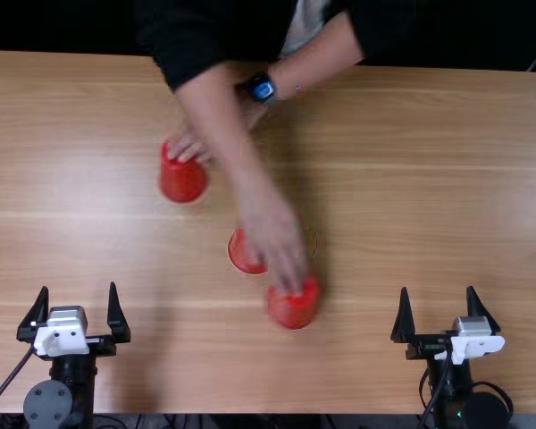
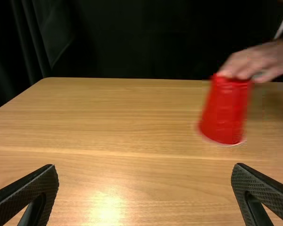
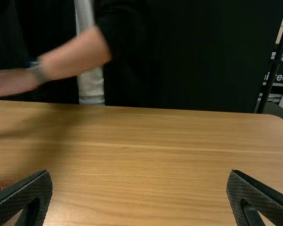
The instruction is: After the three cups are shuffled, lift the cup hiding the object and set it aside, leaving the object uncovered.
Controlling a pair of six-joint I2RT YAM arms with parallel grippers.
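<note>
Left gripper (image 1: 77,298) and right gripper (image 1: 438,300) sit spread and empty at the frame's bottom. A person's far hand (image 1: 188,148) grips the upper-left red cup (image 1: 182,180), and the near hand (image 1: 281,243) grips the lowest red cup (image 1: 293,307), just beside the middle red cup (image 1: 243,255). The shuffle seems underway, so the next move needs the hiding cup known.

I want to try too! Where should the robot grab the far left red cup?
Probably pinch the side walls of the cup from above: it stands upside down, narrower at the top. A person's hand is on it now, so wait.

Bright, even overhead light.
Glare pools on the table (image 2: 106,207); the person's hand (image 1: 281,243) is motion-blurred, casting a soft shadow.
</note>
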